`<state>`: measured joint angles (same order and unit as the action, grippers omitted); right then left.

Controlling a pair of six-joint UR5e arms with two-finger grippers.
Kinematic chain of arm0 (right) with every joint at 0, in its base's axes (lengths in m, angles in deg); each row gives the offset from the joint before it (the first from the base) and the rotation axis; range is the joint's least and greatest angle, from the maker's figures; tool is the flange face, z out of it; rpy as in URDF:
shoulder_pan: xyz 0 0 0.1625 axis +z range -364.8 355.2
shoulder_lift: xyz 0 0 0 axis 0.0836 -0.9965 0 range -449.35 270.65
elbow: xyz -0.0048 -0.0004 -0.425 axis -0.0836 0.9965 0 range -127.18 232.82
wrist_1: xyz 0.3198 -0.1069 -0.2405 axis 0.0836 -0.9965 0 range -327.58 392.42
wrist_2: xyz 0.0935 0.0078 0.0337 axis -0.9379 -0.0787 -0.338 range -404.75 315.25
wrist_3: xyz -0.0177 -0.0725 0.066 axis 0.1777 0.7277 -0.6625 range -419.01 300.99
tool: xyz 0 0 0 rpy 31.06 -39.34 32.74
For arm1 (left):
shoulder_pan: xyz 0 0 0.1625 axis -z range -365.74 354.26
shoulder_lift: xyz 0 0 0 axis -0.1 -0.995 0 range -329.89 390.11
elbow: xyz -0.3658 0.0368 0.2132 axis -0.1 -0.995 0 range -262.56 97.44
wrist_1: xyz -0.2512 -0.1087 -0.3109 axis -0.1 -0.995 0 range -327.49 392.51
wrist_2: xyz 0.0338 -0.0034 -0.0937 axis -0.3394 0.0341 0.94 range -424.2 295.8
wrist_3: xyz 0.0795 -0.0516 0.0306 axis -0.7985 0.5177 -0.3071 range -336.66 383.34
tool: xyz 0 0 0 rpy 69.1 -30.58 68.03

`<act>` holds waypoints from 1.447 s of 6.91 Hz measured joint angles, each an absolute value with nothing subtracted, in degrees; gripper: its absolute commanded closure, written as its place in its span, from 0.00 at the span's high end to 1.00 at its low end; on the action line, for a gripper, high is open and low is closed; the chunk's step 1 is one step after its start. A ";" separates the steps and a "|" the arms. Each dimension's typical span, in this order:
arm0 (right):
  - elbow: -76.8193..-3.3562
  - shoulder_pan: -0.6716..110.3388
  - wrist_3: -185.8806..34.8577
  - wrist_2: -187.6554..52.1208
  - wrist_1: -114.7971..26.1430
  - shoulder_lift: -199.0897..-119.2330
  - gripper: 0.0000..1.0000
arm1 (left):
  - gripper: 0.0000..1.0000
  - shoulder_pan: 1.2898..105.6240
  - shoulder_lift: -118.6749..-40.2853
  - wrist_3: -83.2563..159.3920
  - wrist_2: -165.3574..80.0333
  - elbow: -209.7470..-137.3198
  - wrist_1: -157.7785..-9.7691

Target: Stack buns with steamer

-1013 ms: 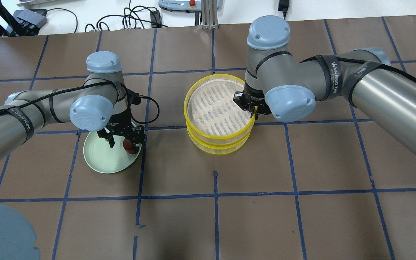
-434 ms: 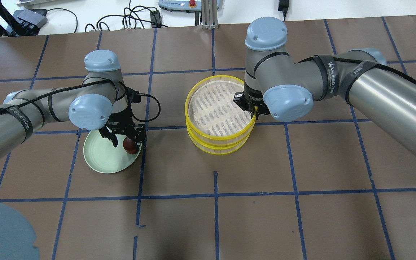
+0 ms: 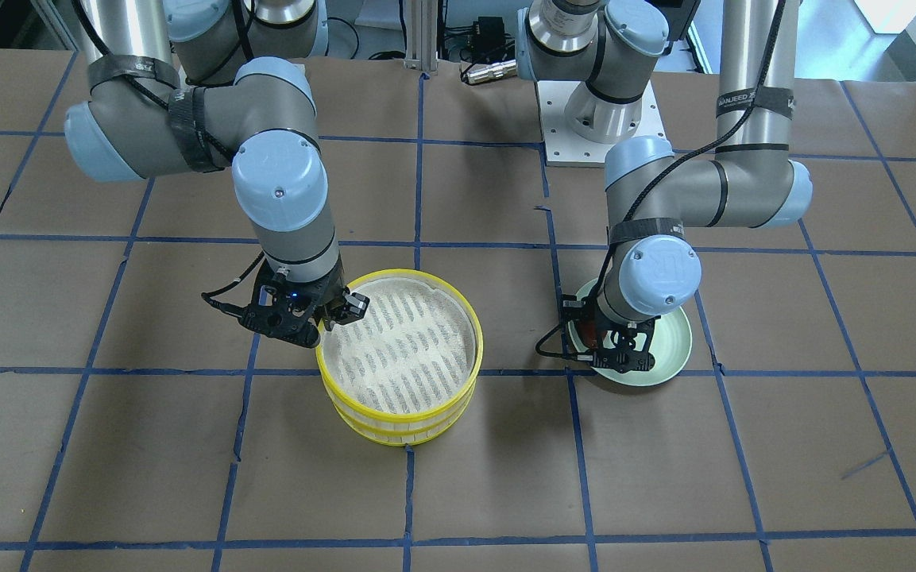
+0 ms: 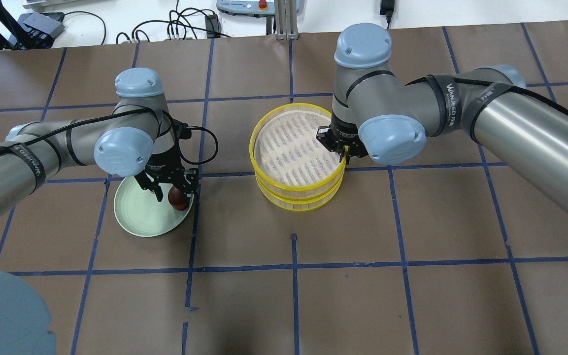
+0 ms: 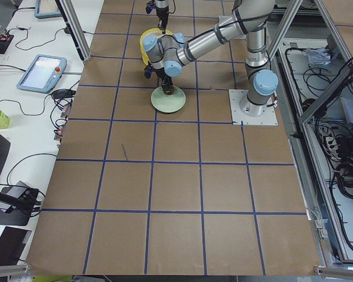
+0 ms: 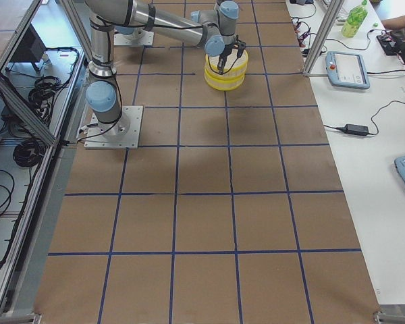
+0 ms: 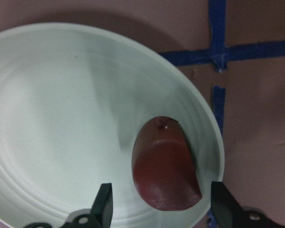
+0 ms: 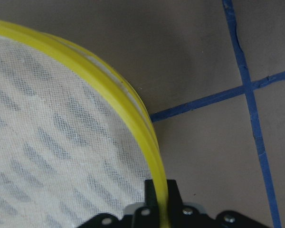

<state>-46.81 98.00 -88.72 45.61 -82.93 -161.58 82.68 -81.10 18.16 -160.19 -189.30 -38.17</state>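
The dark reddish-brown bun [image 7: 165,168] lies on the right side of a pale green plate [image 7: 61,118]. It also shows in the overhead view [image 4: 178,200]. My left gripper [image 4: 171,193] hovers over it, open, with a fingertip [image 7: 103,205] on each side and not touching it. My right gripper [image 4: 345,157] is shut on the yellow rim [image 8: 133,109] of the top steamer tier [image 4: 253,148], which sits on a second yellow tier [image 4: 293,206]. The top tier's mesh floor has nothing on it. The white bun is not in view.
The plate [image 4: 136,217] sits left of the steamer stack on brown paper with blue tape lines. Cables and a teach pendant [image 4: 259,6] lie beyond the far table edge. The robot base plate [image 3: 597,135] is at the robot's side.
My right gripper has shifted slightly to the left with the top tier. My left gripper has edged a little over the plate. The bun has not moved.
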 measured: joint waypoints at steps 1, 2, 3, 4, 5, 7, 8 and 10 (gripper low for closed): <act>-46.79 97.98 -88.61 45.21 -82.92 -161.43 0.07 | 0.41 82.68 -81.16 18.19 -160.23 -189.30 -38.16; -46.81 97.96 -88.51 45.14 -82.95 -161.35 0.09 | 0.21 82.68 -81.20 18.18 -160.27 -189.31 -38.16; -46.88 97.95 -88.38 45.28 -82.96 -161.32 0.10 | 0.03 82.68 -81.21 18.18 -160.31 -189.34 -38.16; -46.91 97.95 -88.31 45.47 -82.92 -161.32 0.11 | 0.01 82.65 -81.16 18.20 -160.34 -189.35 -38.18; -46.91 97.89 -88.29 45.62 -82.90 -161.37 0.14 | 0.01 82.59 -81.03 18.19 -160.36 -189.31 -38.20; -47.06 97.74 -88.36 45.71 -82.91 -161.55 0.41 | 0.01 82.54 -79.79 19.38 -160.58 -188.03 -38.60; -47.14 97.71 -88.44 45.64 -82.93 -161.58 0.58 | 0.02 82.59 -78.75 21.76 -160.08 -185.73 -40.39; -46.96 97.56 -88.37 45.66 -82.88 -161.73 0.74 | 0.03 82.66 -77.55 29.66 -148.52 -180.85 -44.71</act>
